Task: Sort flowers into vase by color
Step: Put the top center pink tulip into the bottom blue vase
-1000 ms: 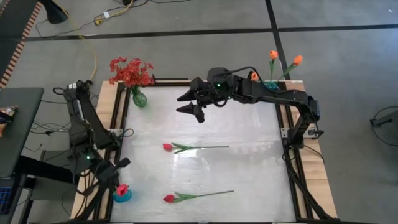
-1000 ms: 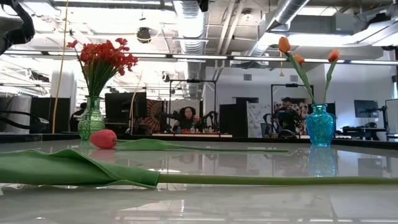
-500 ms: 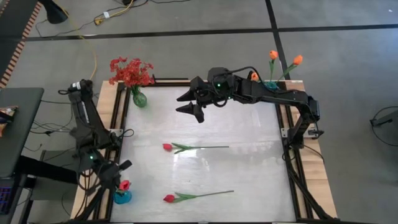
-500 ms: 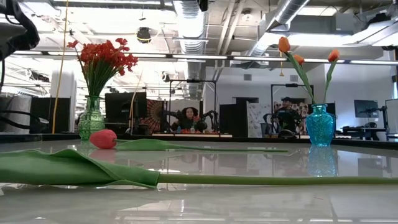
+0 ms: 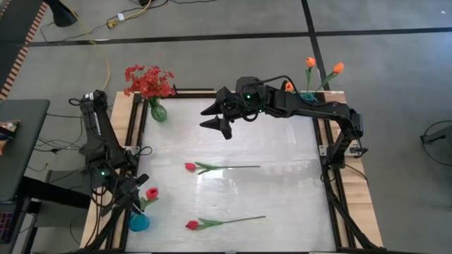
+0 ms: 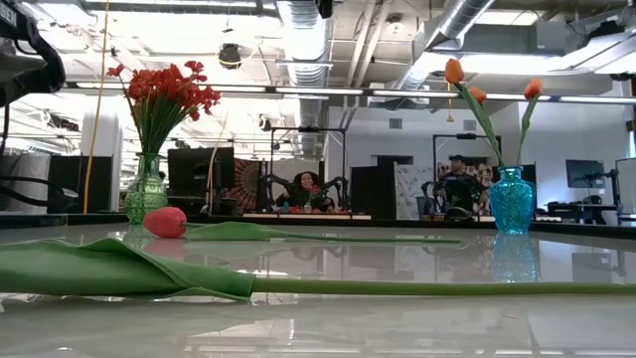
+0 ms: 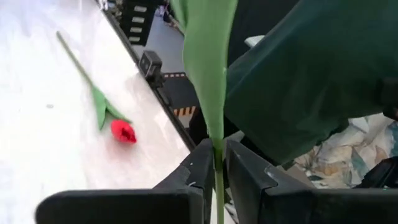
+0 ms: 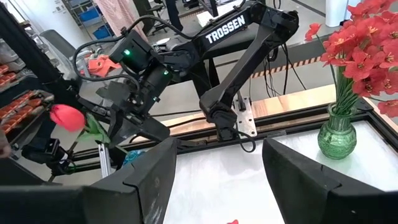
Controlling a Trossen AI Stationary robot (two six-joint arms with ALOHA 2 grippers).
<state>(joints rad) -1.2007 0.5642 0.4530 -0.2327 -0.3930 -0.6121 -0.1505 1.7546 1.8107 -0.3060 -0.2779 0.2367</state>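
**A:** What has changed on your side in the last second?

**B:** My left tool (image 5: pixel 135 200) is clenched on the stem of a pinkish-red tulip (image 5: pixel 151 192), and the bloom has moved. A second ago it sat right over the small blue vase (image 5: pixel 139 224) at the near-left corner of the tabletop (image 5: pixel 282 152); now it is farther back and a little toward the middle, no longer right over the vase. In my left wrist view the green stem (image 7: pixel 217 168) runs straight up between my two fingers (image 7: pixel 200 174).

**A:** So that flower is not sorted?

**B:** I judge not. It is in my grip, being set into the vase and not yet let go.

**A:** And the rest?

**B:** Two pinkish-red tulips lie flat on the tabletop, one mid-table (image 5: pixel 190 167) and one nearer the front edge (image 5: pixel 191 225). The red sprays (image 5: pixel 148 80) stand in the green vase (image 5: pixel 159 112) at the far left, the orange tulips (image 5: pixel 310 63) in the teal vase (image 6: pixel 512 201) at the far right.

**A:** Your right arm?

**B:** My right tool (image 5: pixel 215 116) has not moved; it hovers over the far side of the tabletop, fingers spread, holding nothing.
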